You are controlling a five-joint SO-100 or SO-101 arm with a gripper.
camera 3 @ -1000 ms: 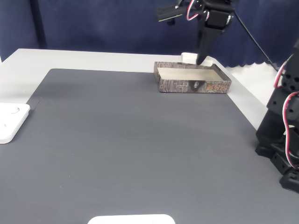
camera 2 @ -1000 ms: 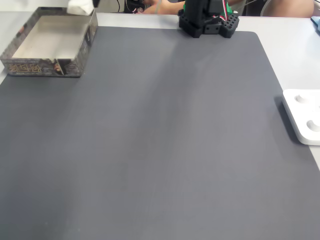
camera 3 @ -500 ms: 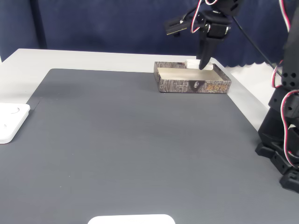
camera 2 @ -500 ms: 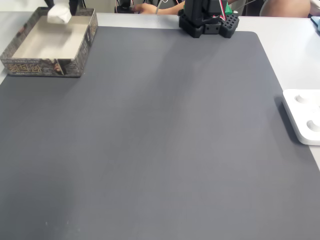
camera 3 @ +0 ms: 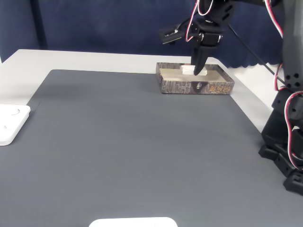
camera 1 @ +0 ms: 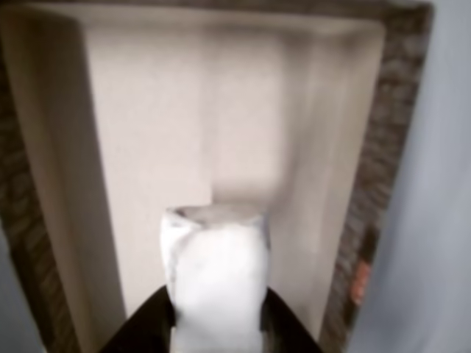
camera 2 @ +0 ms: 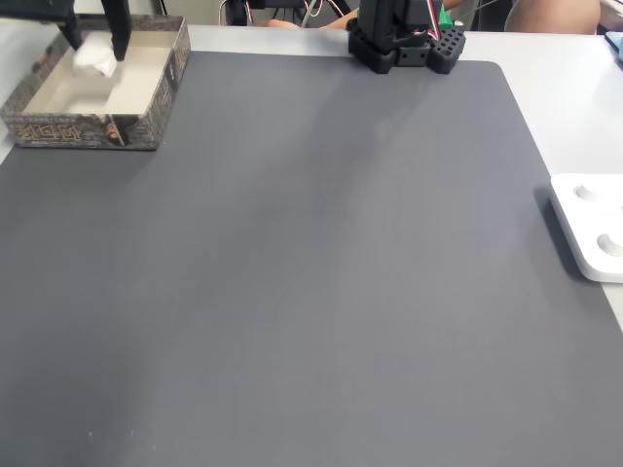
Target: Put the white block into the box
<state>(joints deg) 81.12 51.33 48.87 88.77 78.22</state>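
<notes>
Between the black fingers (camera 1: 151, 323), the white block (camera 1: 215, 283) hangs over the box (camera 1: 383, 147).

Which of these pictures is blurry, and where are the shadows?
The other view is soft throughout, the white block close and fuzzy, casting a shadow on the box floor. Both fixed views are sharp and evenly lit; the mat shows faint broad shading.
</notes>
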